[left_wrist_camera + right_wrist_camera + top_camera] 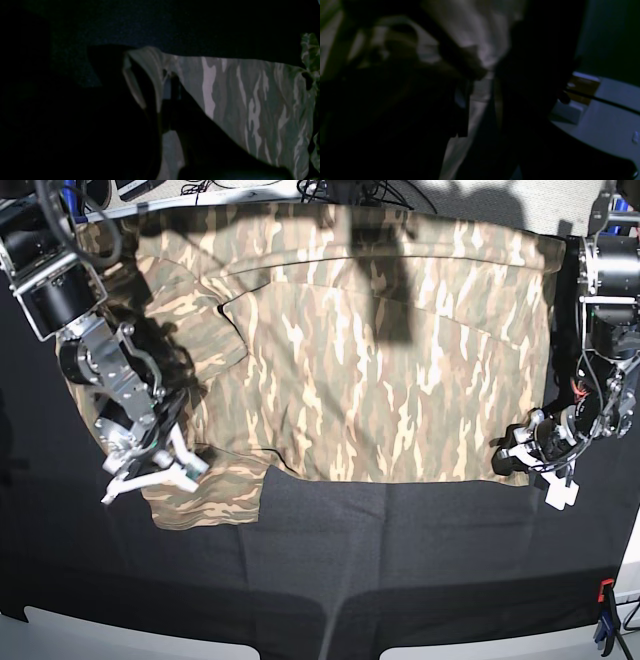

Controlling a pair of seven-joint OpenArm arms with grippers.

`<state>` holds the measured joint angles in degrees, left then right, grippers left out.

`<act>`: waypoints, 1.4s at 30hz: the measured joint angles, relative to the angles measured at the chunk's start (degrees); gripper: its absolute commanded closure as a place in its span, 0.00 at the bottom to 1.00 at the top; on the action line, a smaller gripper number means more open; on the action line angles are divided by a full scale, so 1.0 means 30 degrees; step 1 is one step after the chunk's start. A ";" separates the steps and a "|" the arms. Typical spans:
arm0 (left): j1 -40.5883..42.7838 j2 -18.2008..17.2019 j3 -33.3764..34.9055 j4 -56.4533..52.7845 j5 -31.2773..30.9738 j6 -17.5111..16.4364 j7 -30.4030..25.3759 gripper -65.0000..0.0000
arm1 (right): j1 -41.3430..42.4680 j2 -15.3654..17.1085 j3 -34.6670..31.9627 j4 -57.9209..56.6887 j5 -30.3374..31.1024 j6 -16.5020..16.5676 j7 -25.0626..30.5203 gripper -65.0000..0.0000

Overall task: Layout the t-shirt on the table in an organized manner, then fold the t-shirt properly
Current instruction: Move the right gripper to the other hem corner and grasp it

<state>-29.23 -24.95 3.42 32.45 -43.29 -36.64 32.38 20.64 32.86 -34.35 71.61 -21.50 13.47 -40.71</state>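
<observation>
The camouflage t-shirt [370,350] lies spread across the far half of the black table [380,560], with one sleeve [205,490] flat at the near left. At the shirt's near right corner my left gripper [527,452] is shut on bunched fabric. Its wrist view shows the t-shirt [250,100] stretching away from the dark fingers [175,87]. My right gripper [152,475] stands over the left sleeve, its white fingers apart. The right wrist view is dark and blurred, with pale t-shirt cloth [475,32] lying between the fingers.
A red and blue clamp [603,620] grips the table's near right edge. Cables [350,192] and gear sit behind the far edge. Bare black cloth fills the near half. Pale floor [607,120] shows beyond the table edge.
</observation>
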 measured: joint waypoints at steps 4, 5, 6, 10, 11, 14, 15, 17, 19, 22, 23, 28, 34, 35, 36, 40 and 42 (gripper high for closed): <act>0.0000 0.0000 0.0000 0.0000 -0.0007 0.0000 -0.0007 1.00 | -0.0007 -0.0058 -0.0007 -0.1290 -0.0036 0.0087 0.1741 0.74; 0.0000 0.0000 0.0000 0.0000 -0.0007 0.0000 -0.0007 1.00 | -0.0051 -0.0080 -0.0007 -0.1537 -0.0036 0.0102 0.2062 0.74; 0.0000 0.0000 0.0000 0.0000 -0.0007 0.0000 -0.0007 1.00 | -0.0058 -0.0124 -0.0007 -0.1756 -0.0051 0.0109 0.2084 0.74; 0.0000 0.0000 0.0000 0.0000 -0.0007 -0.0007 -0.0007 1.00 | -0.0044 -0.0248 -0.0007 -0.1872 -0.0874 0.0095 0.2579 0.74; 0.0000 0.0000 0.0000 0.0000 0.0000 0.0000 -0.0007 1.00 | -0.0022 -0.0270 -0.0007 -0.1872 -0.1064 0.0087 0.2936 0.74; 0.0000 0.0000 0.0000 0.0000 0.0000 -0.0007 -0.0007 1.00 | -0.0007 -0.0262 -0.0007 -0.1872 -0.1056 0.0124 0.3359 0.74; 0.0000 0.0000 0.0000 0.0000 0.0000 0.0000 -0.0007 1.00 | -0.0015 -0.0255 -0.0007 -0.1872 -0.1064 0.0124 0.3381 0.74; 0.0000 0.0000 0.0000 0.0000 0.0000 0.0000 -0.0007 1.00 | -0.0022 -0.0248 -0.0007 -0.1872 -0.1064 0.0124 0.3730 0.74; 0.0000 0.0000 0.0000 0.0000 0.0000 0.0000 -0.0007 1.00 | -0.0015 -0.0262 -0.0007 -0.1872 -0.1166 0.0124 0.4051 0.74; 0.0000 0.0000 0.0000 0.0000 0.0000 -0.0007 -0.0007 1.00 | -0.0007 -0.0262 -0.0007 -0.1872 -0.1843 0.0109 0.4116 0.74; 0.0000 0.0000 0.0000 0.0000 0.0000 0.0000 -0.0007 1.00 | -0.0007 -0.0255 -0.0007 -0.1872 -0.1836 0.0066 0.4109 0.74; 0.0000 0.0000 0.0000 0.0000 0.0000 0.0000 -0.0022 1.00 | 0.0160 -0.0262 -0.0007 -0.1916 -0.1632 -0.0153 0.4444 0.74; 0.0000 0.0000 0.0000 0.0000 -0.0007 0.0000 -0.0022 1.00 | 0.0357 -0.0270 -0.0007 -0.2965 -0.1625 -0.0153 0.5967 0.74; 0.0000 0.0000 0.0000 0.0000 -0.0007 0.0000 -0.0022 1.00 | 0.0357 -0.0270 -0.0007 -0.3184 -0.1625 -0.0153 0.6135 0.74; 0.0000 0.0000 0.0000 0.0000 0.0000 0.0000 -0.0022 1.00 | 0.0364 -0.0262 -0.0007 -0.3395 -0.1625 -0.0153 0.6215 0.74; 0.0000 0.0000 0.0000 0.0000 0.0007 0.0000 -0.0029 1.00 | 0.0415 -0.0262 -0.0007 -0.3657 -0.1661 -0.0153 0.6215 0.74; 0.0000 0.0007 0.0000 0.0000 0.0000 0.0000 -0.0029 1.00 | 0.0525 -0.0262 -0.0007 -0.3657 -0.1654 -0.0153 0.6309 0.74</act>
<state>-29.23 -24.93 3.42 32.45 -43.29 -36.64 32.29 22.22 32.08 -34.37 60.64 -26.46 13.02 -21.78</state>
